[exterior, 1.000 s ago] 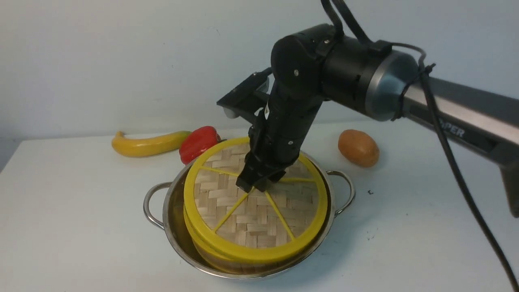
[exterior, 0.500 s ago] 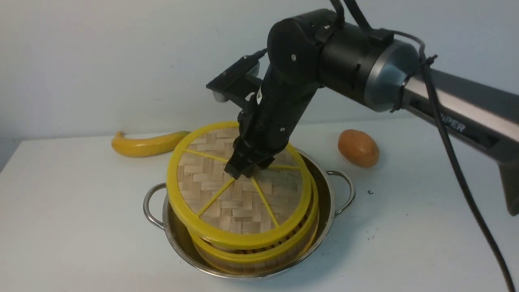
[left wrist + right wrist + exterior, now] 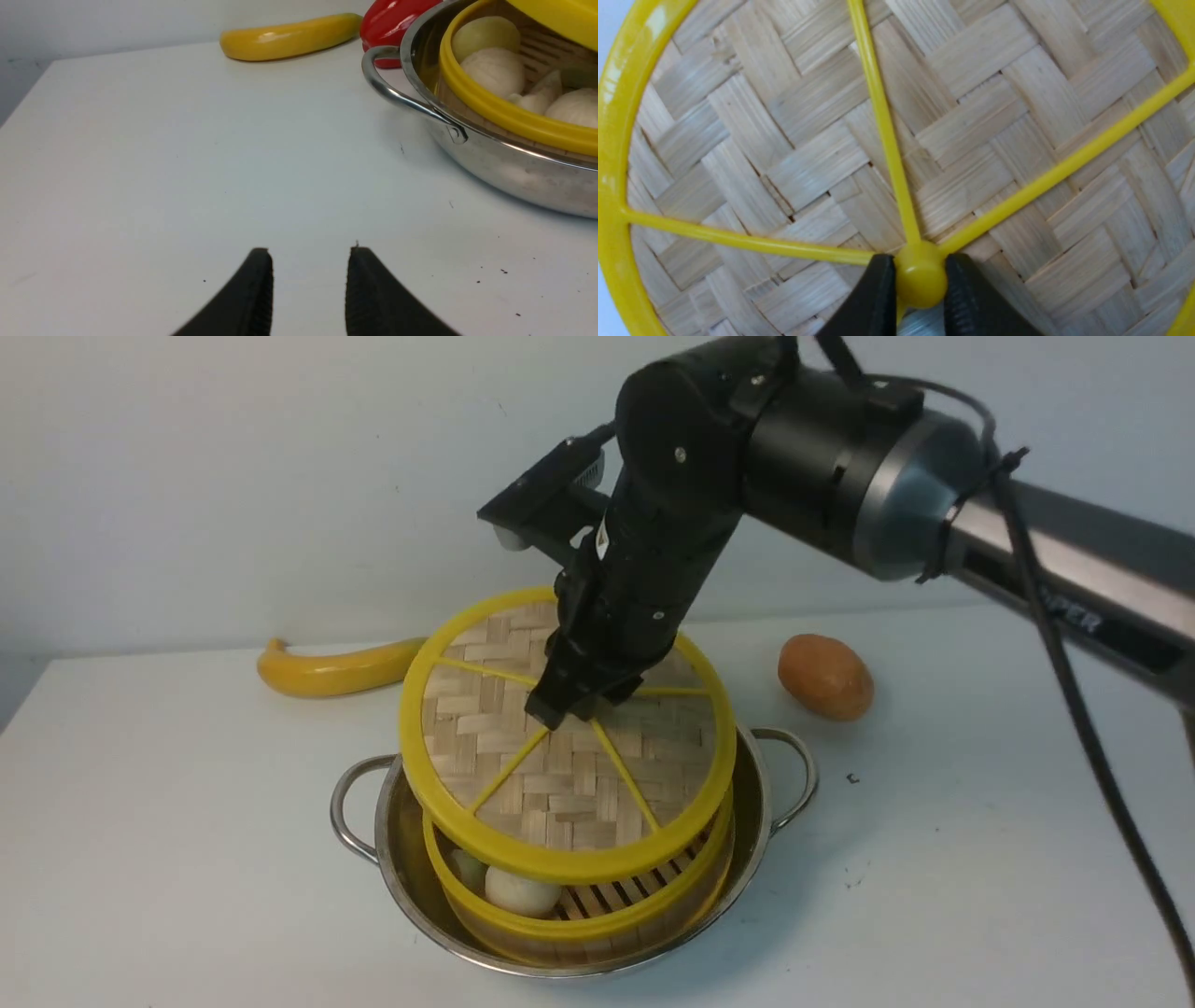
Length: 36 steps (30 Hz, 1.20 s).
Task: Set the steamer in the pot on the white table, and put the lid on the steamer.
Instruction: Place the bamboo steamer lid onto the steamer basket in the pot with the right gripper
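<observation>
Woven bamboo lid (image 3: 560, 775), yellow-rimmed, at the centre of the front view, held tilted above the steamer (image 3: 597, 922). A gap at the near side exposes pale buns (image 3: 521, 889). The right gripper (image 3: 581, 707) is clenched on the lid's centre knob (image 3: 920, 279). The steamer sits inside the steel pot (image 3: 397, 859), lower centre, on the white table (image 3: 168, 821). The left gripper (image 3: 309, 263), lower centre of its wrist view, stands parted over the table, grasping nothing. A banana (image 3: 336, 667) lies at left centre and a potato (image 3: 825, 677) at right centre.

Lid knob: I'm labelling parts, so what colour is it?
The knob is yellow, shown best in the right wrist view.
</observation>
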### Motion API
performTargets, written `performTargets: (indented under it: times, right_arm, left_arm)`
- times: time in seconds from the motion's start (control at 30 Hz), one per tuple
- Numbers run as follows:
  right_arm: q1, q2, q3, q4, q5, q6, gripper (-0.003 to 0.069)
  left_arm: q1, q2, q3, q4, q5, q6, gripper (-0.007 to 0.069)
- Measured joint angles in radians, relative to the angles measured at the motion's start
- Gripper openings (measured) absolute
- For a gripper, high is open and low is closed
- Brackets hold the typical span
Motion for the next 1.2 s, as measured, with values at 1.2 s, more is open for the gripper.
performTargets:
  times: [1.2]
  right_arm:
    - [0.004,0.04,0.085,0.043,0.0,-0.025,0.0116]
  left_arm:
    - [0.0,0.0,0.0,0.0,0.0,0.0,0.0232]
